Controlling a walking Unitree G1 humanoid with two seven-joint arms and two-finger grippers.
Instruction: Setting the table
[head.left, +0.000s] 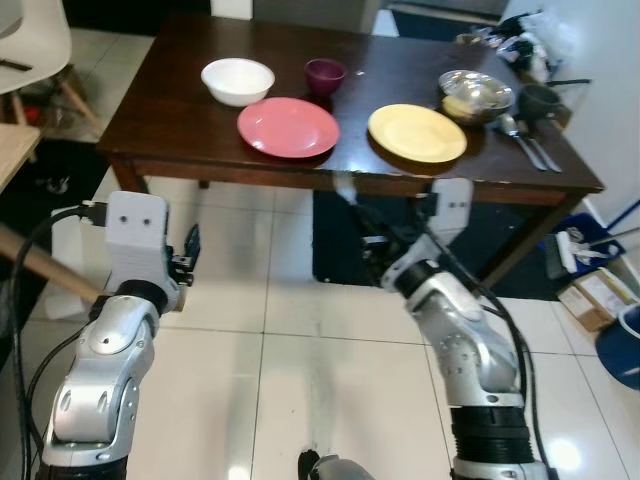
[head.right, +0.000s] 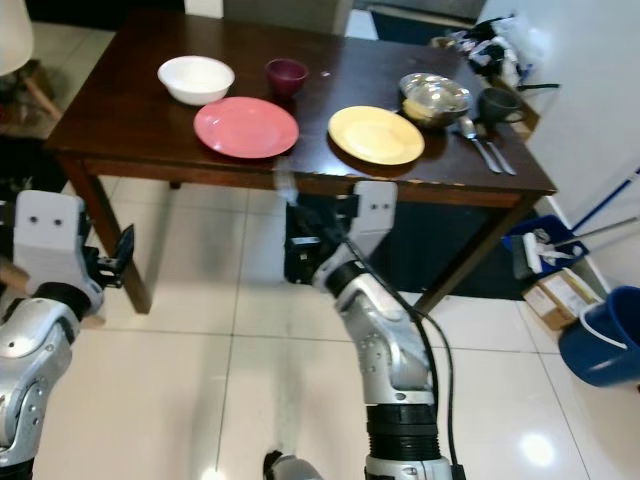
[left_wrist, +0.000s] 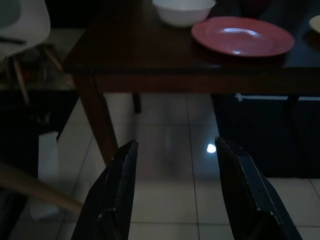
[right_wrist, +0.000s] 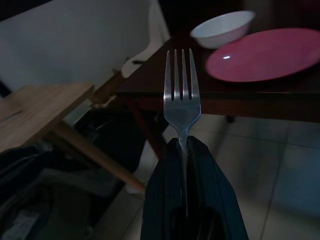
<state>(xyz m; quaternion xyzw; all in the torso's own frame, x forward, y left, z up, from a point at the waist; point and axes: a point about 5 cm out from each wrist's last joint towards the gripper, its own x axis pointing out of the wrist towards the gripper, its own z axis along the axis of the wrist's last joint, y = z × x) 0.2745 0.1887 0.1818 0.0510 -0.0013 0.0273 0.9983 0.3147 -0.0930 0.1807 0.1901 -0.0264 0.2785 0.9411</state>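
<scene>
While plates (head.left: 288, 126) are sitting on the surface (head.left: 170, 100), the right gripper (right_wrist: 186, 145) is pinching a fork (right_wrist: 182, 95), not yet placed; left gripper (left_wrist: 175, 155) fingers are gaping wide, empty.

Left gripper (left_wrist: 172, 200) hangs low with fingers spread; right gripper (right_wrist: 187, 150), seemingly raised forward, has fingers pressed together.

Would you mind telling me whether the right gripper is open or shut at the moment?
Shut. The right gripper has its two black fingers pressed together around the handle of a fork, whose tines stick out beyond them.
</scene>
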